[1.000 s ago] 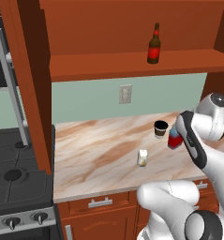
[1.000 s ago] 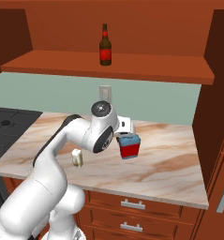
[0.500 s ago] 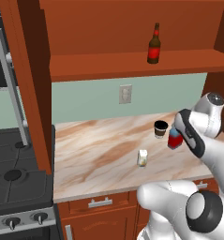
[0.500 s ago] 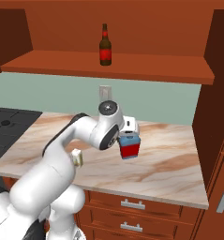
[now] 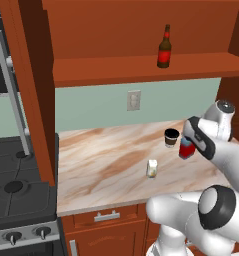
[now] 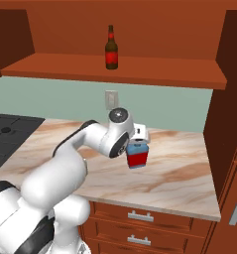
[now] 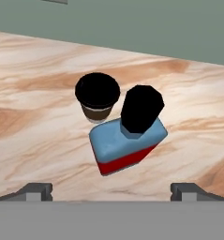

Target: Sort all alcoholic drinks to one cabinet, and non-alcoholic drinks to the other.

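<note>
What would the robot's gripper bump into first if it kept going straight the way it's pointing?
Most likely the squat red bottle: the open gripper looks down at its black cap, beyond the fingertips and a little right of their midline. The brown cup stands just beside, off that line.

Kitchen: stove (image 5: pixel 16 192), marble counter (image 5: pixel 106 170), cabinets (image 5: pixel 141 70).

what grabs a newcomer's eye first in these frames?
The white arm bending low over the marble counter, its open gripper just above the squat red bottle. A lidded brown cup stands right beside that bottle. On the wooden shelf above, a slim brown bottle stands alone.
</note>
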Controlling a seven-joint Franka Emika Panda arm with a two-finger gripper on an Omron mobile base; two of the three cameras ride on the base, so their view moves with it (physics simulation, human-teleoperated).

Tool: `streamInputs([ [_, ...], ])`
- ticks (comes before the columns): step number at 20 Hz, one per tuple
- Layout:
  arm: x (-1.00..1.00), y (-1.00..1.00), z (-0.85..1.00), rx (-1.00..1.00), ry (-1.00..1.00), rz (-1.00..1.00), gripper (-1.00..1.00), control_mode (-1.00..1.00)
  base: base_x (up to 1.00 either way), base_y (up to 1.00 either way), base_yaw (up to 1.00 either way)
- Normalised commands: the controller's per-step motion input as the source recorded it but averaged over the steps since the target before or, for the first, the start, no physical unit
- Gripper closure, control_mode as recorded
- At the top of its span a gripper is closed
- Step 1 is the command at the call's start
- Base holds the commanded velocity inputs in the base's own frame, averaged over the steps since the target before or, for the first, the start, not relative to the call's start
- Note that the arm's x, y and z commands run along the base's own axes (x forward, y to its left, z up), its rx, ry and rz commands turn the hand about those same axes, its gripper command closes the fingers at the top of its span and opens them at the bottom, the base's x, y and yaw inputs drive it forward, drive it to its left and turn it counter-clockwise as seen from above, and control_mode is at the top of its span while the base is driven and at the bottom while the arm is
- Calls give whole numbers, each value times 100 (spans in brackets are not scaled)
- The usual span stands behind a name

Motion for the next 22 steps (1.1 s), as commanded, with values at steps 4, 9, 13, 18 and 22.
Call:
streamInputs([
  [4, 20, -7, -15, 0, 0, 0, -100, -100, 0, 0, 0],
  [9, 20, -7, -15, 0, 0, 0, -100, -100, 0, 0, 0],
  [13, 19, -8, -14, 0, 0, 0, -100, -100, 0, 0, 0],
  [18, 20, -9, -11, 0, 0, 0, -100, -100, 0, 0, 0],
  [22, 21, -9, -7, 0, 0, 0, -100, -100, 0, 0, 0],
])
